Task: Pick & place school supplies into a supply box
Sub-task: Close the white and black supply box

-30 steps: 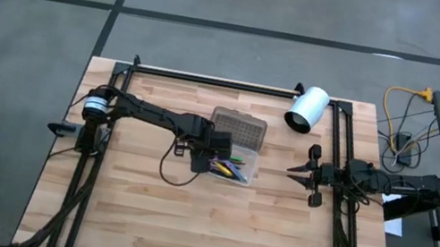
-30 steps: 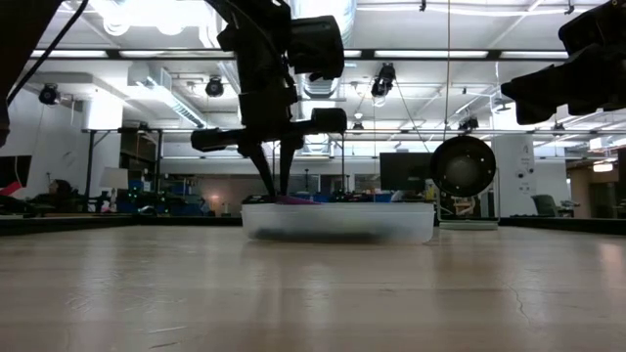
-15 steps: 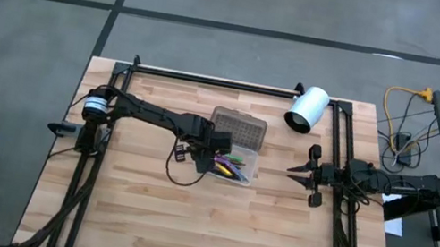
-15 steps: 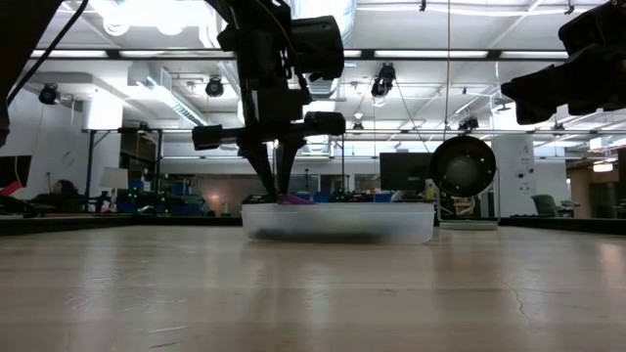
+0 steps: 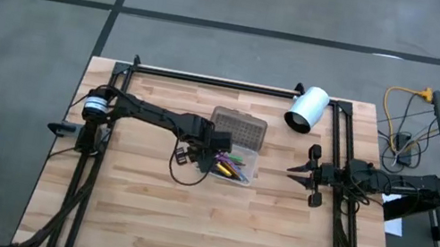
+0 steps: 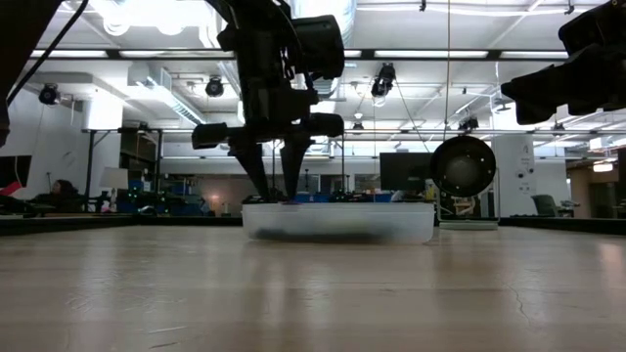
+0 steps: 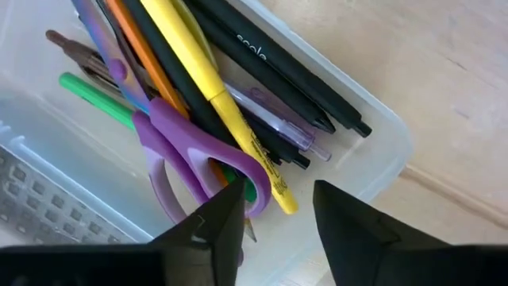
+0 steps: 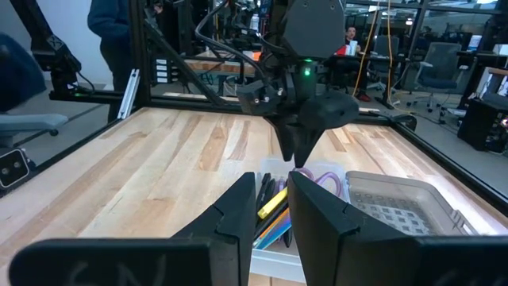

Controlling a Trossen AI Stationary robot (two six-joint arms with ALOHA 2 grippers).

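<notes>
A: Where is the left gripper point(image 6: 274, 196) right now?

B: It hangs over the left end of the supply box point(image 5: 233, 164), fingertips pointing down just above the open tray. In the low view its two fingers point(image 6: 252, 168) stand clearly spread, with daylight between them, and nothing is clamped there.

A: And what lies under it?

B: Directly below the fingertips, in the left wrist view, are the purple-handled scissors point(image 7: 186, 155), lying loose in the tray on top of the other school supplies. Crossing beside the scissors is a yellow pen point(image 7: 214, 103), and just past that sit two black pens point(image 7: 278, 67) along the tray's wall. A green pen point(image 7: 95, 95) runs under the scissors' handles, and an orange pencil point(image 7: 139, 59) lies alongside the yellow one.

A: The lid?

B: The dotted lid point(image 5: 239, 128) is folded back flat along the back of the tray, touching the tray's long edge.

A: What about the right gripper point(image 5: 296, 171)?

B: It waits near the table's right edge, well apart from the box and aimed toward it. Its fingers point(image 8: 238, 210) stand a narrow gap apart, holding nothing.

A: Anything else on the table point(image 5: 140, 218)?

B: A white cylinder point(image 5: 306, 109) lies at the far right corner, beyond the right gripper.
</notes>
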